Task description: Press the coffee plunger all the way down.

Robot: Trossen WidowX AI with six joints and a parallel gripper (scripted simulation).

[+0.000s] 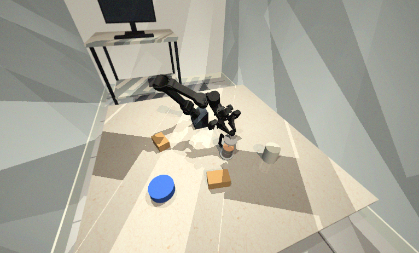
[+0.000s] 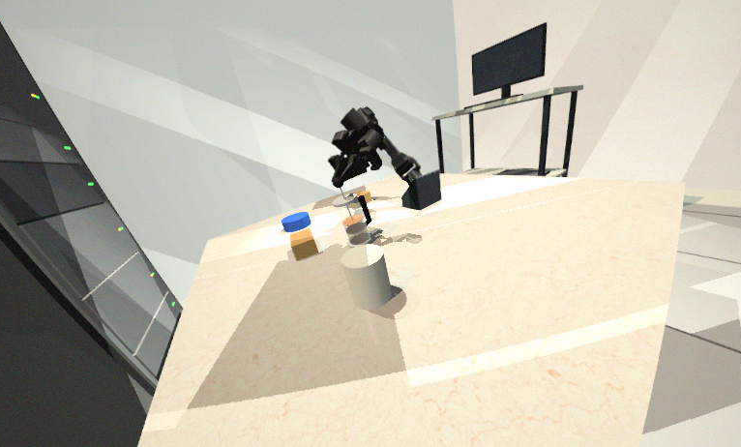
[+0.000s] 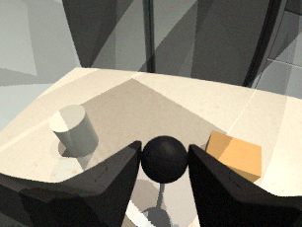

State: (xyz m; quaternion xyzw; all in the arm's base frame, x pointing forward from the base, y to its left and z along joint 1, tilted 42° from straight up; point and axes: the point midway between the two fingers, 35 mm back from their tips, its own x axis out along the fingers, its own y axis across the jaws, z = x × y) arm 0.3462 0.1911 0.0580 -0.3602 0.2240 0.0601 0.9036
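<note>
Gripper: clamped on the plunger knob.
Knob: round, smooth; likely slippery, best gripped across the middle.
Press: upright mid-table between cylinder and orange block; glass, judged light, easily tipped.

The table is viewed from high above and obliquely from one end; the wrist view is set close, looking down between the fingers.
</note>
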